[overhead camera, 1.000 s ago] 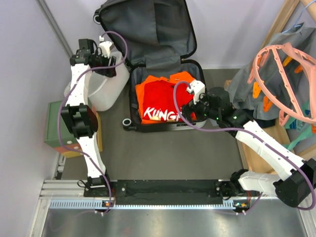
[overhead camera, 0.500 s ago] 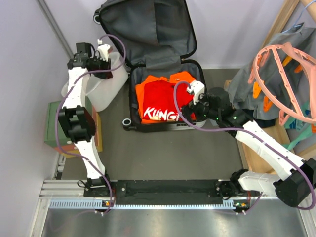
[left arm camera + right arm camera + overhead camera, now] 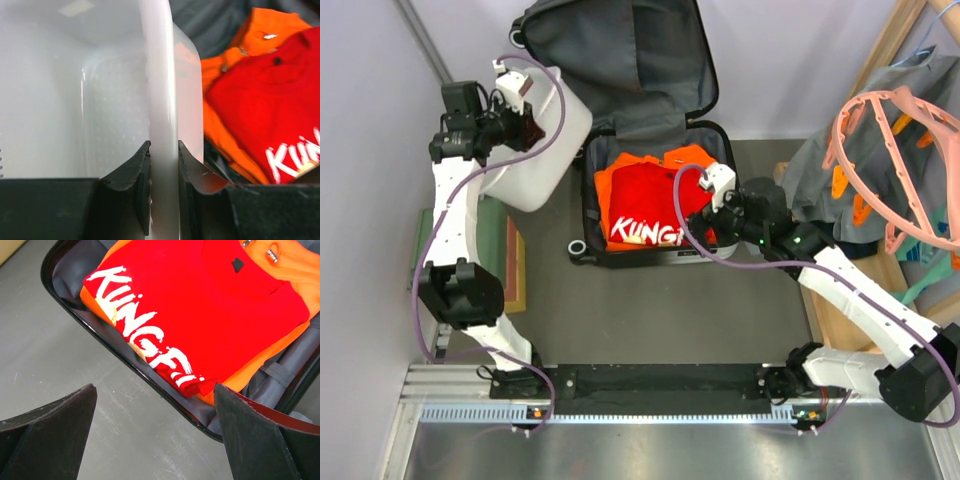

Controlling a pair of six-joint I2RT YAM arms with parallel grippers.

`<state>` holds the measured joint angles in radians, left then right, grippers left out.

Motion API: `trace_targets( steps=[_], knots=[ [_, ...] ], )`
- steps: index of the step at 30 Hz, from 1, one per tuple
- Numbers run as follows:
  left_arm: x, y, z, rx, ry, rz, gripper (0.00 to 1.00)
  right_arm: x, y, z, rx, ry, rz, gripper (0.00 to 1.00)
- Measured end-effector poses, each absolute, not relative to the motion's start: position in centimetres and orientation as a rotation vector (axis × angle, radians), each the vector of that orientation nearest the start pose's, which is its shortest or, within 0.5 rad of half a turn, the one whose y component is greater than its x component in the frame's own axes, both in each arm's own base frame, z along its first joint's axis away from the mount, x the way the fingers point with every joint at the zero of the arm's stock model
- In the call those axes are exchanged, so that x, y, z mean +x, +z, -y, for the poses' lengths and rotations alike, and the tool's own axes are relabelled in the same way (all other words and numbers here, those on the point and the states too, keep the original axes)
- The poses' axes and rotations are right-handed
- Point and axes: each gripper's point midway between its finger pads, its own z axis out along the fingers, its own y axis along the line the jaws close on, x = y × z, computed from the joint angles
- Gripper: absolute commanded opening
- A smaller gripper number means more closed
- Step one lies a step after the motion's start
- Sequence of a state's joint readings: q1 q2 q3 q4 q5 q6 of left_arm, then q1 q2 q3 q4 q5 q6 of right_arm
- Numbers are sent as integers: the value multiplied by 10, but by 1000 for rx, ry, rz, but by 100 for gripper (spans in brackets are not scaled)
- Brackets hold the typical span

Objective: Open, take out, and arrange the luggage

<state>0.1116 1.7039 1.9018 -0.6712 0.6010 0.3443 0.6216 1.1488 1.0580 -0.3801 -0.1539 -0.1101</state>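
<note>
Though overhead hides it, wrist view shows left end effector pinching basket.

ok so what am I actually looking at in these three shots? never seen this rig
Two robot arms are bolted at the near edge of a table, each ending in a two-finger gripper. The wide shot comes from a fixed camera above and behind them. The other two come from cameras on the wrists, so the dark shapes at the bottom are that arm's own fingers.

On the table lies the luggage, open, with a red shirt printed in white letters on top of an orange garment. A white basket is at its left.

The left gripper is clamped on the basket's rim. The right gripper is wide open and holds nothing, hovering over the luggage's near edge.
</note>
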Motion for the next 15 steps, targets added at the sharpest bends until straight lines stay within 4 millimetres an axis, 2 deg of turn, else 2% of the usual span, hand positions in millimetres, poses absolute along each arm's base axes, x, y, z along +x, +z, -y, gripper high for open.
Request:
trace_targets(
  steps=[5, 9, 12, 15],
  knots=[
    [454, 328, 57, 644, -451, -1896, 0, 278, 256, -227, -812, 484, -1862, 99],
    [434, 318, 84, 715, -530, -1929, 0, 278, 262, -225, -781, 480, -1859, 99],
    [411, 325, 116, 824, -551, -1900, 0, 281, 268, -223, -750, 470, -1861, 99],
    [382, 346, 154, 946, -583, -1808, 0, 285, 278, -220, -709, 457, -1852, 99]
  ],
)
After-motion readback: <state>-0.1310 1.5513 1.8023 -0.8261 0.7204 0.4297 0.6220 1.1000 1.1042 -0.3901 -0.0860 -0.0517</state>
